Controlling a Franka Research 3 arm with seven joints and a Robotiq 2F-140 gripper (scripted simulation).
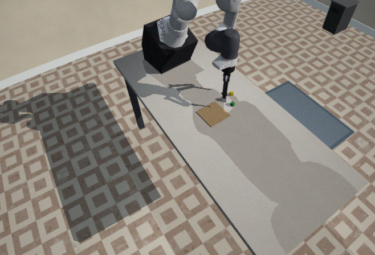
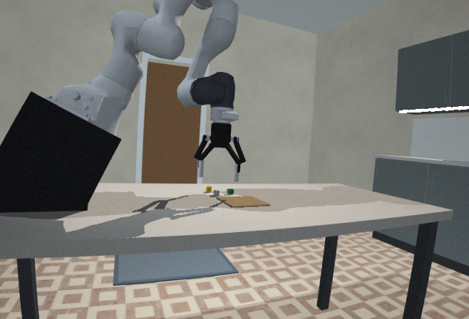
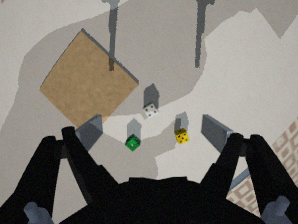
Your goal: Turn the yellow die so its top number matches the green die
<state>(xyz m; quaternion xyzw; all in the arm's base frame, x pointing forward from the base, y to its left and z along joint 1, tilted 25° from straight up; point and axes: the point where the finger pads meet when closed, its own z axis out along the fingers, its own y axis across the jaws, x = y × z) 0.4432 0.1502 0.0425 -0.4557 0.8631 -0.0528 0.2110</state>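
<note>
Hanging above the surface (image 2: 318, 221) with its fingers spread wide and nothing between them, the tool (image 2: 219, 173) points straight down over a small cluster of dice. The yellow die (image 3: 181, 136) lies below it, off the mat (image 3: 87, 86), resting directly on the surface; in the wrist view it sits just inside one fingertip, nearer that finger than the other. The green die (image 3: 132, 143) lies near the opposite finger, and a white die (image 3: 150, 110) rests between the two, a little farther out and just beside the mat's nearest corner. All three dice are apart from one another and none touches the mat. The cluster lies in the half of the surface towards the arm's black base (image 2: 47, 157), closer to the long edge beside the blue floor mat (image 1: 309, 114). The numbers on top show as pips in the wrist view.
</note>
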